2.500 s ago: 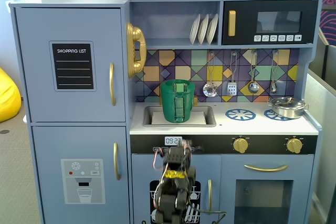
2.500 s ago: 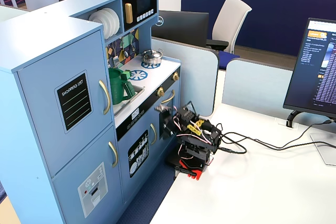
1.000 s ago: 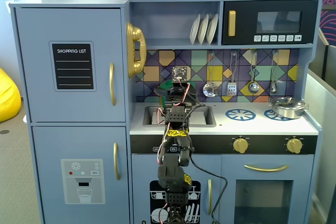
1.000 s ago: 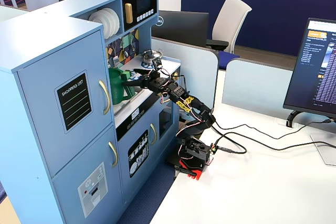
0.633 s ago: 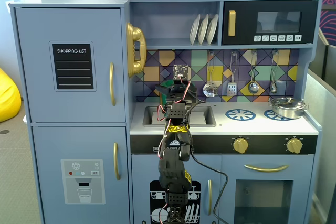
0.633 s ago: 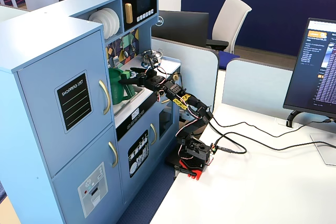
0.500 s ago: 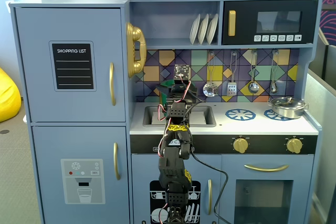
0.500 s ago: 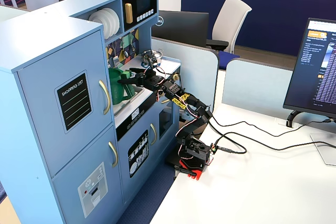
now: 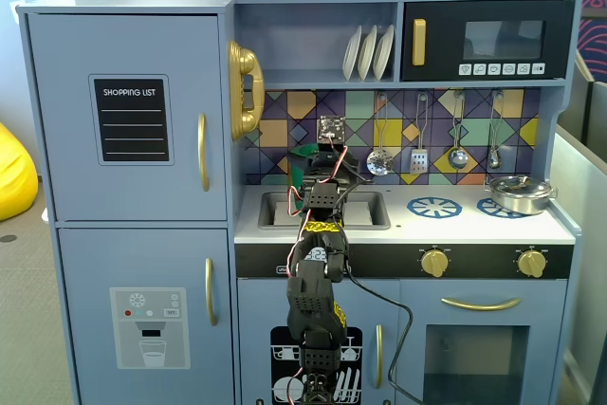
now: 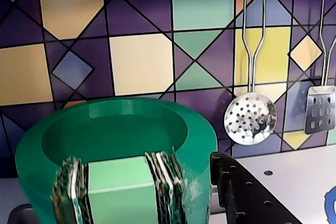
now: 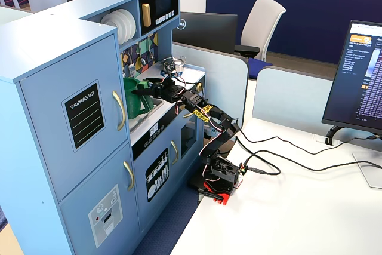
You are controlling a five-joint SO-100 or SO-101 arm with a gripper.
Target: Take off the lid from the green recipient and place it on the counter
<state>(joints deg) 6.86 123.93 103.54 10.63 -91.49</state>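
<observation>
Your black two-finger gripper (image 10: 118, 192) is at the rim of the dark-green plastic pot (image 10: 115, 129), upright at the counter's (image 9: 408, 225) back-left corner.

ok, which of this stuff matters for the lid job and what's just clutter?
Job: pot, counter, gripper; I can't pick out the lid.
Clutter: pan, plates, skimmer, spatula, phone.
</observation>
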